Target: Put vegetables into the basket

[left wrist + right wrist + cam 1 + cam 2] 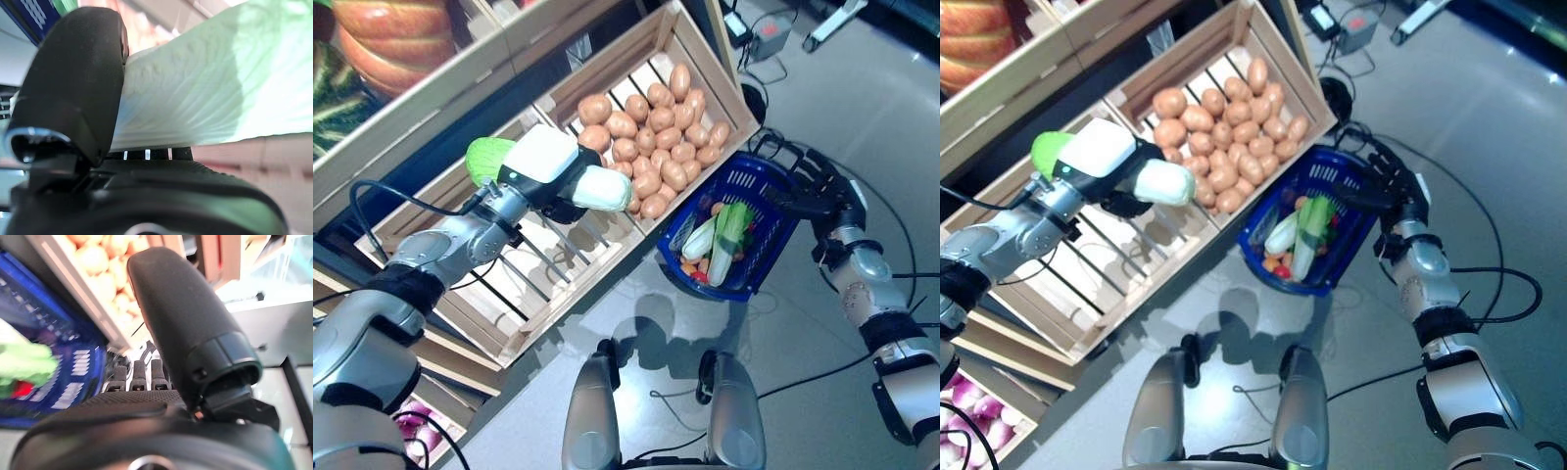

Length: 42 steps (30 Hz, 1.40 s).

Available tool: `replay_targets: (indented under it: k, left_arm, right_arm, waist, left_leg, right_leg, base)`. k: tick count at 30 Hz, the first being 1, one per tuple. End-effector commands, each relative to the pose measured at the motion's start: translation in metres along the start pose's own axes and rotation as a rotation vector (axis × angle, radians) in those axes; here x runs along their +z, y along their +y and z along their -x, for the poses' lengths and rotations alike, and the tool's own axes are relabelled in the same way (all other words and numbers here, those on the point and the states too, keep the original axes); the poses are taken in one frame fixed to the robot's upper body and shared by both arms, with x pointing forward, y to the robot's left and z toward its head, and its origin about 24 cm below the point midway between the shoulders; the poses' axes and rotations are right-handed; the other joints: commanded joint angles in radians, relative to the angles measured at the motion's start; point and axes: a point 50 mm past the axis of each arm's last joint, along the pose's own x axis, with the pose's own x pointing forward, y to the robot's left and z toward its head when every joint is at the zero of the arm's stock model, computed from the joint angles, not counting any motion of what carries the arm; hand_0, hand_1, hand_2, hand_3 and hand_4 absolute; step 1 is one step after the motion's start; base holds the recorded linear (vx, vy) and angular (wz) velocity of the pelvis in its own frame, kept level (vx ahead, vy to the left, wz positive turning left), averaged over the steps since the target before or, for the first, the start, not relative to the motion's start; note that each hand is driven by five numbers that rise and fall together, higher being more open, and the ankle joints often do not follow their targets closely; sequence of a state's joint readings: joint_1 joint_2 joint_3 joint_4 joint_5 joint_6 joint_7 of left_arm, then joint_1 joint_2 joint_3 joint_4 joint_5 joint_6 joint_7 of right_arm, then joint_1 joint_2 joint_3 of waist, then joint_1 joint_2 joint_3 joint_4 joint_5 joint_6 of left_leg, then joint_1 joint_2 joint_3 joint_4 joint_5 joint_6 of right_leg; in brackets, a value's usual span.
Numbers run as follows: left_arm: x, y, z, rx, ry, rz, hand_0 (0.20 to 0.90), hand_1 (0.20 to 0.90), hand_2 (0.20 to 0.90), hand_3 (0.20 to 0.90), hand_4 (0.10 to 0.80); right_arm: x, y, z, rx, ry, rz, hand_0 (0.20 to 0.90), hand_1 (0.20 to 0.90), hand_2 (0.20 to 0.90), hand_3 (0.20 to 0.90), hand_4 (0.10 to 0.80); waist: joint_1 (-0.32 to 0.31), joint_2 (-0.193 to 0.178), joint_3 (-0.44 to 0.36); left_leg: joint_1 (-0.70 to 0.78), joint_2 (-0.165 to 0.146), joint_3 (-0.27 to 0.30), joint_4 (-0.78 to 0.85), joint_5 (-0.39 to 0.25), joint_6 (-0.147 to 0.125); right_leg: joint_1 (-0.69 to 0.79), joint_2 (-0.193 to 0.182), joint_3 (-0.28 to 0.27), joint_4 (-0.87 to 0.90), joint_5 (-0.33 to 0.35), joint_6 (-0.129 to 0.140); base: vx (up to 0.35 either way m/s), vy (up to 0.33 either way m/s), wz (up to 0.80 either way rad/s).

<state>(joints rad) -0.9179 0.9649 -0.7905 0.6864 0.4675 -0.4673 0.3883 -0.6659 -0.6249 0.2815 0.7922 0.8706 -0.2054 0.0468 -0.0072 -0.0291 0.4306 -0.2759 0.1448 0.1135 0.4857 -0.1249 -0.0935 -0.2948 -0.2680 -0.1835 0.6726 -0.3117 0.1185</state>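
the cabbage point(597, 188) is pale whitish green with a brighter green leafy end. the basket point(759, 240) is dark blue, holding green, white, orange and red vegetables point(724, 235). the potatoes point(656, 132) are brown-orange in a pale wooden crate point(705, 54). the floor point(822, 392) is grey.

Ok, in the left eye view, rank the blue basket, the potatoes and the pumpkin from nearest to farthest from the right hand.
1. Blue basket: beside the right hand, at its handle side.
2. Potatoes: in the crate beyond the basket, toward the robot's left.
3. Pumpkin: far left, on the upper shelf.
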Motion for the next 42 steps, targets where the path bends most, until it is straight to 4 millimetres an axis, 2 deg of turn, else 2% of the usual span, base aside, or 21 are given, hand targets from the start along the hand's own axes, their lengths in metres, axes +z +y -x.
replay_targets:
  k: [1, 4, 5, 7, 8, 11, 14, 18, 22, 29, 33, 37, 42]
  left_arm:
    - [-0.002, 0.005, 0.011, 0.183, 0.059, 0.168, 0.300, 0.300, 0.300, 0.300, 0.400]
    - [0.005, -0.001, 0.017, 0.208, 0.062, 0.253, 0.300, 0.300, 0.300, 0.300, 0.400]
    - [0.008, 0.000, 0.020, 0.240, 0.073, 0.332, 0.300, 0.300, 0.300, 0.300, 0.400]
    - [0.010, 0.000, 0.022, 0.266, 0.075, 0.397, 0.300, 0.300, 0.300, 0.300, 0.400]
    - [0.013, 0.002, 0.020, 0.304, 0.077, 0.521, 0.300, 0.300, 0.300, 0.300, 0.400]
    - [0.021, 0.007, 0.011, 0.354, 0.063, 0.753, 0.300, 0.300, 0.300, 0.300, 0.400]
    - [0.032, 0.007, 0.005, 0.382, 0.034, 1.019, 0.300, 0.300, 0.300, 0.300, 0.400]
    - [0.055, -0.009, 0.000, 0.412, -0.014, 1.435, 0.300, 0.300, 0.300, 0.300, 0.400]
    - [0.069, -0.019, -0.005, 0.427, -0.022, 1.632, 0.300, 0.300, 0.300, 0.300, 0.400]
    - [0.085, -0.028, -0.011, 0.442, -0.005, 1.753, 0.300, 0.300, 0.300, 0.300, 0.400]
    - [0.096, -0.033, -0.013, 0.411, -0.004, 1.755, 0.300, 0.300, 0.300, 0.300, 0.400]
    - [0.102, -0.034, -0.014, 0.368, -0.012, 1.722, 0.300, 0.300, 0.300, 0.300, 0.400]
    - [0.112, -0.038, -0.014, 0.281, -0.031, 1.649, 0.300, 0.300, 0.300, 0.300, 0.400]
  right_arm:
    - [-0.007, 0.001, 0.014, 0.070, -0.054, -0.011, 0.900, 0.900, 0.900, 0.900, 0.800]
    - [-0.023, 0.009, 0.023, 0.182, 0.016, -0.016, 0.900, 0.900, 0.900, 0.900, 0.800]
    - [-0.030, 0.022, 0.029, 0.319, 0.045, -0.014, 0.900, 0.900, 0.900, 0.900, 0.800]
    - [-0.033, 0.027, 0.031, 0.382, 0.075, 0.000, 0.900, 0.900, 0.900, 0.900, 0.800]
    - [-0.034, 0.035, 0.031, 0.460, 0.105, 0.018, 0.900, 0.900, 0.900, 0.900, 0.800]
    - [-0.032, 0.046, 0.027, 0.541, 0.139, 0.064, 0.900, 0.900, 0.900, 0.900, 0.800]
    - [-0.033, 0.058, 0.028, 0.607, 0.165, 0.072, 0.900, 0.900, 0.900, 0.900, 0.800]
    - [-0.042, 0.076, 0.032, 0.662, 0.208, 0.033, 0.900, 0.900, 0.900, 0.900, 0.800]
    - [-0.050, 0.087, 0.034, 0.683, 0.271, -0.039, 0.900, 0.900, 0.900, 0.900, 0.800]
    - [-0.048, 0.113, 0.034, 0.668, 0.227, -0.210, 0.900, 0.900, 0.900, 0.900, 0.800]
    - [-0.035, 0.131, 0.032, 0.686, 0.142, -0.263, 0.900, 0.900, 0.900, 0.900, 0.800]
    - [-0.024, 0.137, 0.029, 0.694, 0.097, -0.268, 0.900, 0.900, 0.900, 0.900, 0.800]
    - [-0.006, 0.139, 0.023, 0.681, 0.030, -0.185, 0.900, 0.900, 0.900, 0.900, 0.800]
  waist:
    - [0.011, 0.023, -0.265]
    - [0.013, 0.024, -0.307]
    - [0.016, 0.022, -0.328]
    - [0.018, 0.021, -0.341]
    - [0.026, 0.018, -0.360]
    - [0.038, 0.008, -0.386]
    - [0.041, 0.002, -0.402]
    - [0.037, -0.007, -0.418]
    - [0.032, -0.012, -0.418]
    - [0.024, -0.012, -0.411]
    - [0.027, -0.010, -0.407]
    - [0.032, -0.010, -0.405]
    - [0.036, -0.013, -0.400]
  left_leg:
    - [0.145, -0.003, 0.007, -0.138, 0.013, 0.008]
    - [0.221, -0.009, 0.012, -0.248, 0.057, 0.006]
    - [0.264, -0.008, 0.012, -0.323, 0.091, 0.004]
    - [0.286, -0.006, 0.010, -0.371, 0.114, 0.001]
    - [0.307, -0.005, 0.009, -0.427, 0.143, -0.005]
    - [0.341, -0.009, -0.001, -0.527, 0.182, -0.014]
    - [0.358, -0.012, -0.005, -0.567, 0.191, -0.014]
    - [0.359, -0.017, -0.015, -0.573, 0.180, -0.013]
    - [0.369, -0.016, -0.013, -0.573, 0.174, -0.006]
    - [0.387, -0.011, -0.019, -0.573, 0.164, -0.004]
    - [0.398, -0.006, -0.019, -0.573, 0.160, -0.003]
    - [0.402, -0.005, -0.022, -0.573, 0.158, -0.004]
    - [0.407, -0.003, -0.027, -0.573, 0.155, -0.004]
  right_leg:
    - [0.177, 0.009, -0.019, -0.306, 0.193, -0.024]
    - [0.259, 0.025, -0.030, -0.421, 0.226, -0.015]
    - [0.302, 0.033, -0.039, -0.492, 0.257, -0.007]
    - [0.326, 0.033, -0.047, -0.537, 0.283, 0.000]
    - [0.349, 0.034, -0.058, -0.585, 0.313, 0.010]
    - [0.388, 0.039, -0.079, -0.677, 0.358, 0.024]
    - [0.408, 0.045, -0.089, -0.720, 0.380, 0.029]
    - [0.424, 0.059, -0.093, -0.757, 0.395, 0.028]
    - [0.429, 0.067, -0.080, -0.752, 0.390, 0.021]
    - [0.447, 0.079, -0.066, -0.758, 0.387, 0.014]
    - [0.457, 0.082, -0.063, -0.760, 0.383, 0.012]
    - [0.461, 0.083, -0.062, -0.760, 0.380, 0.011]
    - [0.467, 0.083, -0.060, -0.760, 0.378, 0.012]
  base:
    - [0.221, -0.012, 0.09]
    - [0.177, -0.004, 0.12]
    - [0.124, -0.019, 0.10]
    - [0.082, -0.026, 0.09]
    - [0.065, -0.036, 0.07]
    - [0.048, -0.046, 0.09]
    - [0.023, -0.029, 0.05]
    - [0.008, -0.023, 0.03]
    - [0.000, 0.000, 0.00]
    - [0.000, 0.000, 0.00]
    - [0.000, 0.000, 0.00]
    - [0.000, 0.000, 0.00]
    - [0.000, 0.000, 0.00]
